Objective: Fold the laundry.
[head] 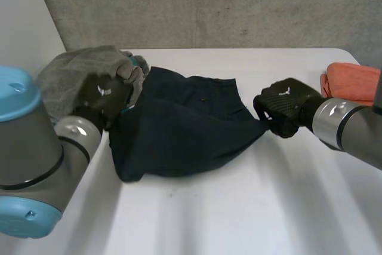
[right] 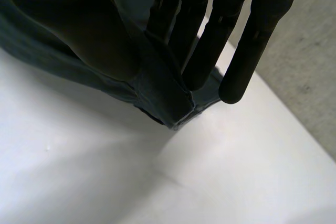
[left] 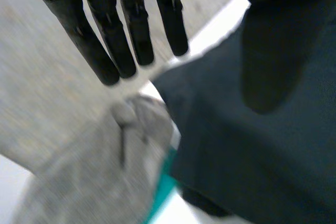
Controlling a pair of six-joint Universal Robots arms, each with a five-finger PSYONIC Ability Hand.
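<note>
Tabletop (head: pixel 250 207): white, and it carries all the laundry.
Dark garment (head: pixel 179 123): lies mid-tabletop, nearer the left edge. It is held up by the right hand only, with a fold line running across it and its slack lower part apparently resting on the tabletop.
Grey cloth (head: pixel 71 73): heaped at the far left corner, against the garment's left end.
Orange cloth (head: pixel 352 82): at the right edge, well apart from the garment.
Right hand (head: pixel 285 107): straight fingers (right: pixel 231 40) and thumb pinch the garment's hemmed right corner.
Left hand (head: pixel 102 95): at the garment's left end; it is open and does not grip.
Handling: probably light, soft and limp. It should droop and bunch wherever it is unsupported, and it is not fragile.
Where to hold: the hemmed corners and seams look best, since the thicker cloth there should slip less.
</note>
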